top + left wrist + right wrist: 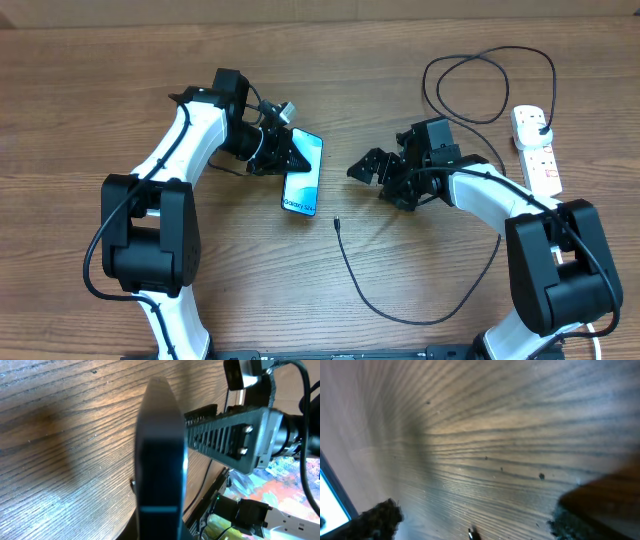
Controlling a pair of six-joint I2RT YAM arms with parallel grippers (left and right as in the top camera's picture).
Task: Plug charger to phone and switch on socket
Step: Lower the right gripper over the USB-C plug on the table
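OK, left gripper (283, 150) is on the phone (305, 178), mid-desk, a bit left of ctr, screen up. Its fingers look clamped on the phone's left long side, tho the wrist cam's too blurry to be 100% sure. Right gripper (368, 180) is just right of the phone, fingers (377, 520) spread wide, nothing btwn them. Charger (338, 224) connector tip lies loose on the desk, just near-side of the phone's bottom corner, not touching it, not plugged in. Its cable loops toward the near edge, comes back up past the right arm, then curls by the far edge to the socket (537, 150) along the right edge, black plug seated in its far end.
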